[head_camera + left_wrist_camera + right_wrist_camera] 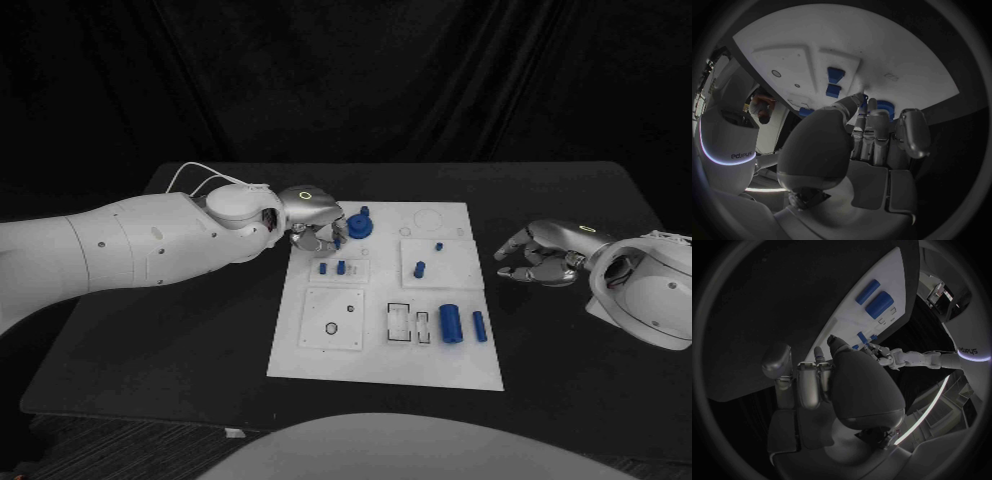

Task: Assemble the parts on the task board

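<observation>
The white task board (378, 345) lies mid-table. A round blue part (361, 222) stands near its far left corner. My left hand (312, 226) is right beside that part, its fingertips (861, 98) drawn close together down at the board. The round blue part (886, 106) shows just beyond them, and whether they grip it is hidden. Two small blue pegs (332, 267) stand just near of the hand; they appear as two blue pegs (834, 82) in the left wrist view. My right hand (539, 256) hovers off the board's right edge, fingers curled in, holding nothing.
A blue peg (420, 268) stands mid-board. A thick blue cylinder (451, 323) and a thinner one (479, 325) lie at the near right, next to slotted recesses (407, 324). A square plate with a hole (333, 320) sits near left. Black table (577, 340) surrounds the board.
</observation>
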Tool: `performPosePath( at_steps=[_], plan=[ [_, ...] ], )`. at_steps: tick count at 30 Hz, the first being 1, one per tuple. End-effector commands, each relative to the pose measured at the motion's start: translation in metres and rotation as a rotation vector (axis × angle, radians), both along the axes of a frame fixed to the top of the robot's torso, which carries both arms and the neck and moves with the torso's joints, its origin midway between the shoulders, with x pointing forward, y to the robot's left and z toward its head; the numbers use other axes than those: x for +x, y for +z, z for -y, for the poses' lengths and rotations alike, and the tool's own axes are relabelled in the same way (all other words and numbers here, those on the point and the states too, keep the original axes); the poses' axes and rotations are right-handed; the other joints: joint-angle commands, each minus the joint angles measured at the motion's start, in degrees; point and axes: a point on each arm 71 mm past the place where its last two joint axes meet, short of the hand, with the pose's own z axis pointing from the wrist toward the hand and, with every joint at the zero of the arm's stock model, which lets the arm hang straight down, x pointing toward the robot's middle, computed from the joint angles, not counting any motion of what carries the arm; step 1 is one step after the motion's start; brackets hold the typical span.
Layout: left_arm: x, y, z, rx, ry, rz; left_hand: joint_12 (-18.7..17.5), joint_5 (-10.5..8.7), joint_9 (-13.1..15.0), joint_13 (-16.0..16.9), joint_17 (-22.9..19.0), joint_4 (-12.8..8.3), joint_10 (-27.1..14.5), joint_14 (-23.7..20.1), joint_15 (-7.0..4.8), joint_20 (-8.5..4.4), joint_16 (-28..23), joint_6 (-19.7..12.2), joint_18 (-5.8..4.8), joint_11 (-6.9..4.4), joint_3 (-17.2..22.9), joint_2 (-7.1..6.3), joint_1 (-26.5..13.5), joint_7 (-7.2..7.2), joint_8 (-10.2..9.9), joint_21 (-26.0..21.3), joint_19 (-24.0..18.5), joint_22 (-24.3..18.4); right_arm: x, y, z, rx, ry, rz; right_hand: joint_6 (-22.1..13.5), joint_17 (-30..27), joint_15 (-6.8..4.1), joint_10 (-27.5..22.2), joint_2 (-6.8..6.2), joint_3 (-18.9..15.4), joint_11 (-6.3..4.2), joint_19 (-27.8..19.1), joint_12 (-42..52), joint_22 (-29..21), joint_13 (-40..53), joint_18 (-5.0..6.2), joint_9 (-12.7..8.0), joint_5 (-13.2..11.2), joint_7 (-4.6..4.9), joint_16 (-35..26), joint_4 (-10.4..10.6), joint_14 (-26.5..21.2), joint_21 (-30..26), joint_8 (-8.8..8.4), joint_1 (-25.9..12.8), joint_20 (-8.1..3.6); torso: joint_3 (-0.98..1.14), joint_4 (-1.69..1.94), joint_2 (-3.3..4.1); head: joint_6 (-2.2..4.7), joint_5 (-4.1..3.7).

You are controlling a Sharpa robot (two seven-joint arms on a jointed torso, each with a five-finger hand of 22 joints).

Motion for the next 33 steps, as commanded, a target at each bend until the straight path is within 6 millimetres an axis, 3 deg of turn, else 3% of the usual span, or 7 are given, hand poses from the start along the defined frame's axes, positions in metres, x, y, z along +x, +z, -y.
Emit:
performPosePath(
  at_steps=[1, 33],
  plan=[
    [-0.0019, -0.0017, 0.0016, 0.002, -0.007, -0.012, -0.3, -0.36, 0.0, -0.1, 0.0, 0.2, 0.4, -0.5, -0.05, -0.12, -0.2, -0.2, 0.17, -0.02, 0.1, 0.10, -0.7, 0.17, -0.1, -0.4, -0.3, 9.0, -0.0004, -0.0014, 0.0010, -0.010, -0.012, -0.005, 0.4, 5.4, 0.09, -0.5, -0.08, 0.3, 0.07, -0.2, -0.2, 7.2, -0.6, 0.49, 0.0, 0.3, 0.05, -0.4, 0.0, 2.8, -0.3, 0.17, 0.5, -0.03, 0.01, -0.03, -0.04, 0.01, 0.06],
    [-0.0041, -0.0056, 0.0005, 0.021, 0.012, -0.040, -0.5, -0.51, 0.0, -0.2, -0.7, 0.2, 1.0, -0.9, 0.03, -0.06, -0.6, -0.1, 0.22, -0.04, 0.1, -0.08, -0.7, 0.16, -0.2, -0.8, -0.5, 8.9, -0.0004, -0.0023, -0.0013, -0.011, -0.007, -0.010, 0.4, 5.2, 0.09, -0.6, -0.13, 0.4, 0.07, -0.4, -0.4, 7.1, -0.8, 0.56, -0.1, 0.3, 0.06, -0.7, -0.1, 2.7, -0.7, 0.10, 0.7, -0.03, 0.03, -0.01, -0.02, 0.01, 0.39]
  ],
)
